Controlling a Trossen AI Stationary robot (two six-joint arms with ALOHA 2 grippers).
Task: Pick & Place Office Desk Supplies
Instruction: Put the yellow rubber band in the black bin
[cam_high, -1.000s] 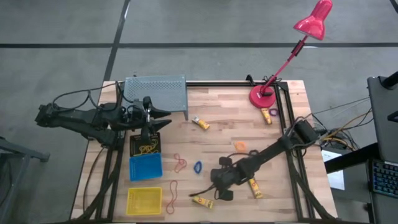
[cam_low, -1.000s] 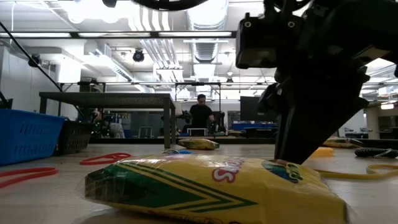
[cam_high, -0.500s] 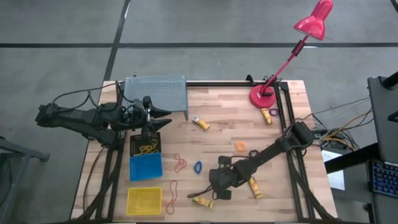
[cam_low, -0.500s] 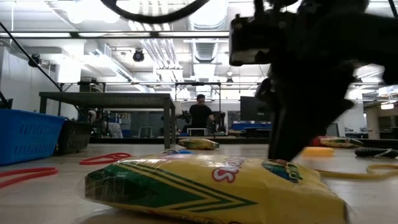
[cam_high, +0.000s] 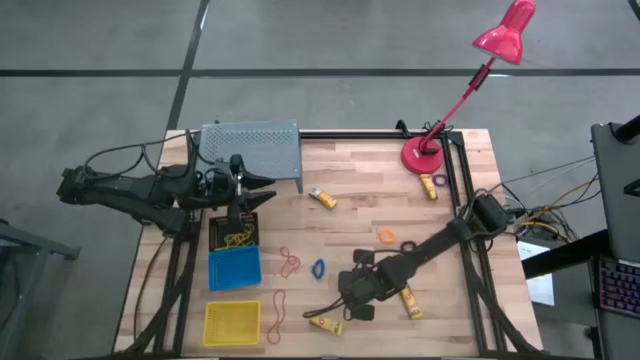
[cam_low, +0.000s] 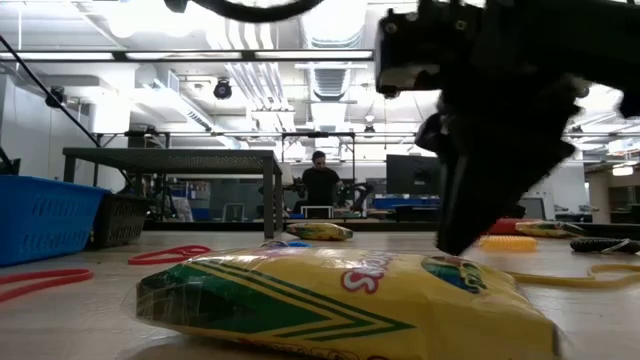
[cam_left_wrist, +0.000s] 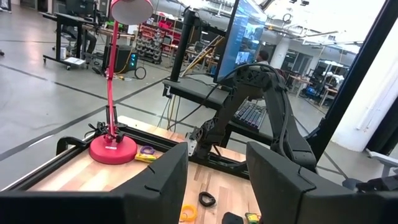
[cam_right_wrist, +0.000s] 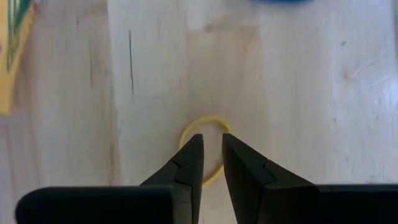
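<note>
My right gripper (cam_right_wrist: 212, 137) hangs near the table's near edge (cam_high: 345, 303), pointing steeply down, its fingers a narrow gap apart. A small yellow rubber-band loop (cam_right_wrist: 204, 124) lies round on the wood right under the fingertips. A yellow pack (cam_low: 340, 295) lies flat just in front of this gripper. More yellow packs (cam_high: 409, 300) (cam_high: 321, 198), red bands (cam_high: 289, 262) (cam_high: 277, 312) and a blue ring (cam_high: 318, 268) lie loose on the table. My left gripper (cam_left_wrist: 217, 162) waits open and level at the far left (cam_high: 250, 190), holding nothing. My right gripper comes at the yellow band from above, its fingertips (cam_right_wrist: 194, 149) over the loop's middle. The band keeps its round shape, and one arc (cam_right_wrist: 214, 177) shows loose in the gap between the fingers. Whether a fingertip touches the band, I cannot tell.
Black (cam_high: 232, 232), blue (cam_high: 234, 268) and yellow (cam_high: 232, 322) bins stand in a row at the left, the black one holding yellow bands. A grey metal shelf stands at the back left and a pink lamp (cam_high: 424, 155) at the far right. Orange (cam_high: 386, 235) and black (cam_high: 407, 245) rings lie mid-right.
My right gripper has risen a little from the table behind the yellow pack. The pack and the other loose items have stayed where they were.
</note>
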